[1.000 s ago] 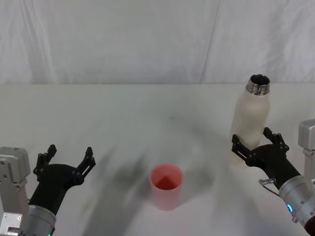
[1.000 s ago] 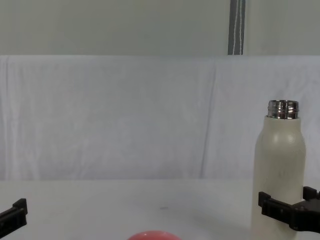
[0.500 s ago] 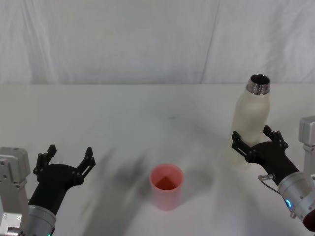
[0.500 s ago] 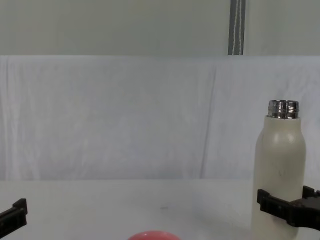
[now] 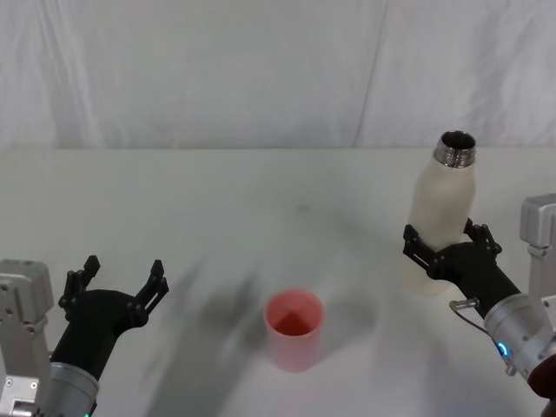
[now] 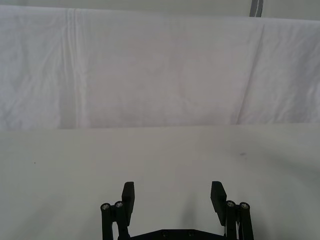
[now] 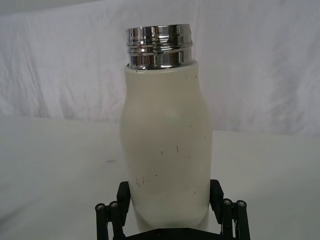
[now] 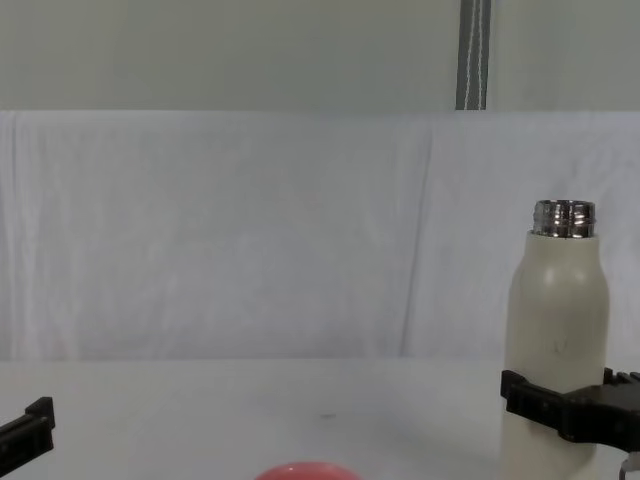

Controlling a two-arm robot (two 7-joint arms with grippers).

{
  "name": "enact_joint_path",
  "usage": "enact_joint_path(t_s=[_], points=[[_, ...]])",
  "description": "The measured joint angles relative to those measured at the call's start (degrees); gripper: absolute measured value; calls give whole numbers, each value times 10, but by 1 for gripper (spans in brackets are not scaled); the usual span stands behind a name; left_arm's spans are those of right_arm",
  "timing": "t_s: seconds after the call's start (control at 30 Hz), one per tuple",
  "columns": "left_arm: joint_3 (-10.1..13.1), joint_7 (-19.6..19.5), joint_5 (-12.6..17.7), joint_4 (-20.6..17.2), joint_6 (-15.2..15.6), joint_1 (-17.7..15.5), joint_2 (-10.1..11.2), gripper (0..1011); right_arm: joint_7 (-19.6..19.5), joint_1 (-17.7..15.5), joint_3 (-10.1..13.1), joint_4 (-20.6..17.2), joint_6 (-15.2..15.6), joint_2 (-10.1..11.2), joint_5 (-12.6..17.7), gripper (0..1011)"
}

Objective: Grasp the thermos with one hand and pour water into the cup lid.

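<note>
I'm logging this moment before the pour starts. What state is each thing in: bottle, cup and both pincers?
Thermos: upright on the table, uncapped, steel neck open.
Cup lid: upright, mouth up, standing apart from the thermos; contents cannot be told.
Right pincer: open, fingers on either side of the thermos's lower body, not visibly clamped.
Left pincer: open, holding nothing, low at the table's left.

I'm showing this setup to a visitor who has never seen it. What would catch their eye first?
First the tall cream thermos, standing uncapped at the table's right with its shiny steel neck, and the right pincer, open, straddling its lower body. Next the small pink cup lid, upright near the table's front middle. The left pincer hangs open at the front left, away from both.
</note>
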Motion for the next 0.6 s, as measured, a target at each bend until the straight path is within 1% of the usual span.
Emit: enact_joint_path(t_s=[0.33,0.6], points=[[0,0,0,0,0,0,0,1001,1,10,-9,8,0,0,-2,1001],[0,0,0,0,0,0,0,1001,0,13,-11,10,0,-1,-4,1001]])
